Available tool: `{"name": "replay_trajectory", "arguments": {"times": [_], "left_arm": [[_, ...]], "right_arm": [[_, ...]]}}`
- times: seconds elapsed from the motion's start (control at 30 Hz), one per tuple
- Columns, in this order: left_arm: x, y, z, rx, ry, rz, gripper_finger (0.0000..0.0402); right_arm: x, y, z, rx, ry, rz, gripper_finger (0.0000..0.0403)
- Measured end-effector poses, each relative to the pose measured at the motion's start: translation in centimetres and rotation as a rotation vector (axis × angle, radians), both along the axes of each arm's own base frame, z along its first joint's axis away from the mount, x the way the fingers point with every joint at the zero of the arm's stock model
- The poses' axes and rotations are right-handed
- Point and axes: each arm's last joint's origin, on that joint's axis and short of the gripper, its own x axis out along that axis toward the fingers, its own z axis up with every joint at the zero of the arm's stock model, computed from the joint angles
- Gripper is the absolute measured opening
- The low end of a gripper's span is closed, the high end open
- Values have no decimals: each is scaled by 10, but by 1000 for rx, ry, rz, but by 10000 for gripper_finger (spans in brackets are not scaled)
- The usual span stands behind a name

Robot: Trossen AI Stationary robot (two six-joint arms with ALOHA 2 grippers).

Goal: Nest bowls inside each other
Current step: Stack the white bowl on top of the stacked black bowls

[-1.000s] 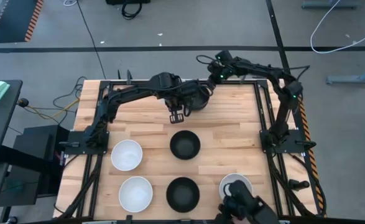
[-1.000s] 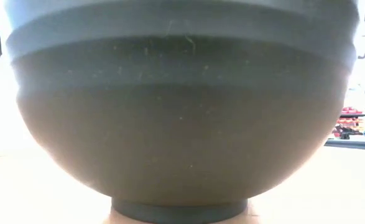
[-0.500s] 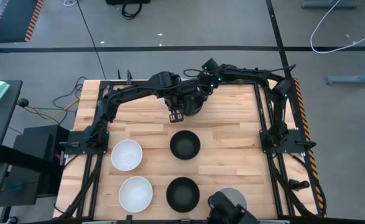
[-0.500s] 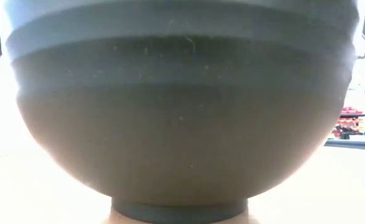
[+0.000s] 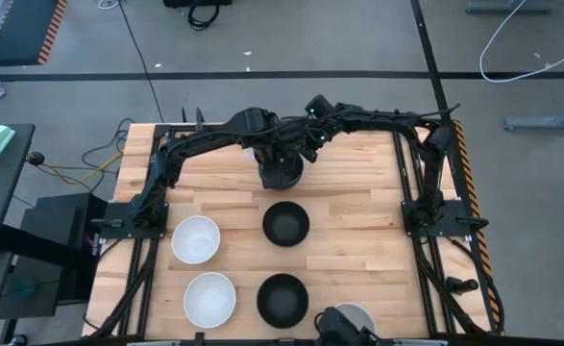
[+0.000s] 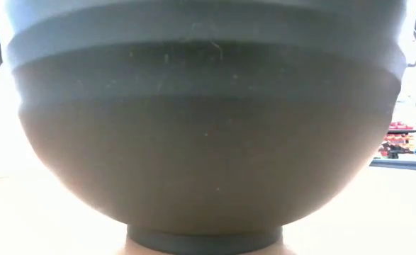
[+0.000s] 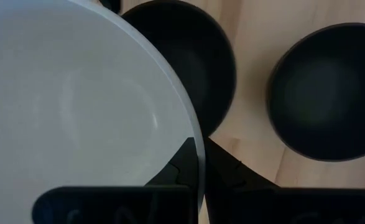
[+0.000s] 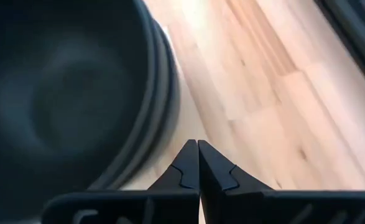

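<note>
Bowls, at least seven in view, nesting in progress at the far middle of the surface [image 5: 358, 192].
Item held: white bowl [image 7: 76, 106], its rim pinched between my left fingers [image 7: 198, 165], carried above two black bowls [image 7: 198, 62] on the wood. My right fingers [image 8: 198, 163] are clenched on nothing, beside a black bowl or stack with ridges around its outside. Handling advice: centre the white bowl over its target, keep it level, lower until rims seat, then release. Loose stock: two white [image 5: 196, 238] and two black [image 5: 285, 223] at the near side, one more white [image 5: 358, 313] at the edge, partly cut off. Low view is blocked by one black bowl [image 6: 204, 142]; the arms partly hide the far bowl or stack from above, its count unreadable.
</note>
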Motion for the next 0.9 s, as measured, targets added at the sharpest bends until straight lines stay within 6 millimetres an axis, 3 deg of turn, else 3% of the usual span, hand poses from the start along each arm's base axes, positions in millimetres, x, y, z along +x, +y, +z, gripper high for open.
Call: {"name": "replay_trajectory", "arguments": {"times": [0.2,0.33,0.47,0.73,0.9], "left_arm": [[1,-2,0,-55,-21,-27,11],[4,-3,1,-85,-47,-53,11],[5,-4,0,-128,-64,-66,11],[16,-3,-20,-167,-14,-80,11],[27,0,-44,-181,49,-116,11]], "right_arm": [[-27,-1,42,-22,-1,-44,0],[-47,20,82,-73,-10,-37,0],[-63,46,110,-135,45,-51,0],[-81,89,142,-205,78,-50,0],[-86,111,146,-250,105,-58,0]]}}
